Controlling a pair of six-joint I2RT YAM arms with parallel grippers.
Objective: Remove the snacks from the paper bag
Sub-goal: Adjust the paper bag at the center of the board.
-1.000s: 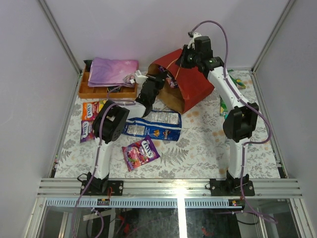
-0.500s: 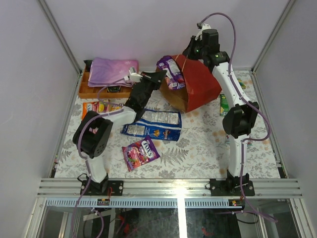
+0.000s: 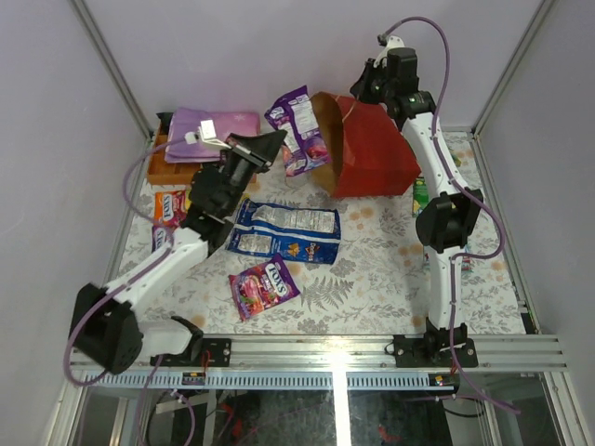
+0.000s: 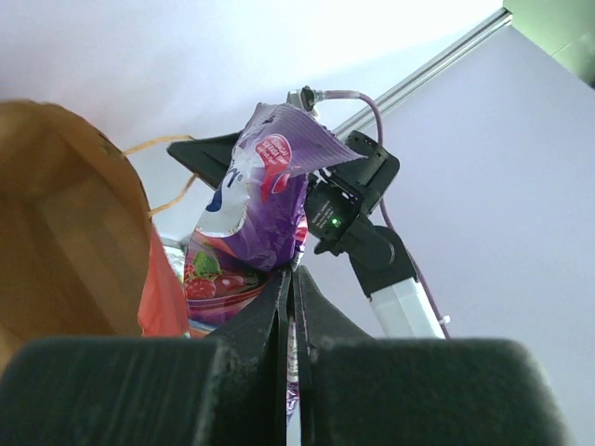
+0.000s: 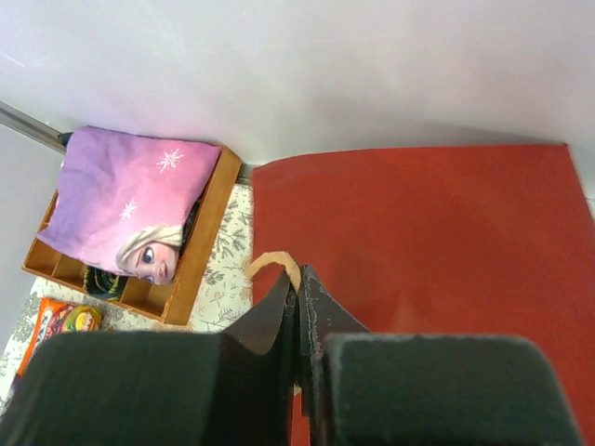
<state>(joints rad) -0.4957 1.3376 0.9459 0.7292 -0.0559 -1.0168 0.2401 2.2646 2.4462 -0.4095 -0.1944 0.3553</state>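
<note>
Left gripper [image 4: 290, 279]: clamped shut on purple packet [image 3: 296, 130], held aloft just beside bag [image 3: 372, 153] mouth.
Right gripper [image 5: 298, 288]: pinched shut on bag handle [image 5: 271, 264], near far table [image 3: 372, 269] edge.
Blue chip bag [image 3: 284, 230], magenta packet [image 3: 265, 283]: lying mid-table.

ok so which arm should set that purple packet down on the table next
Left, likely. The left gripper is shut on the purple packet, held up outside the paper bag. The right gripper is pinching the bag's handle, holding the bag up.
</note>
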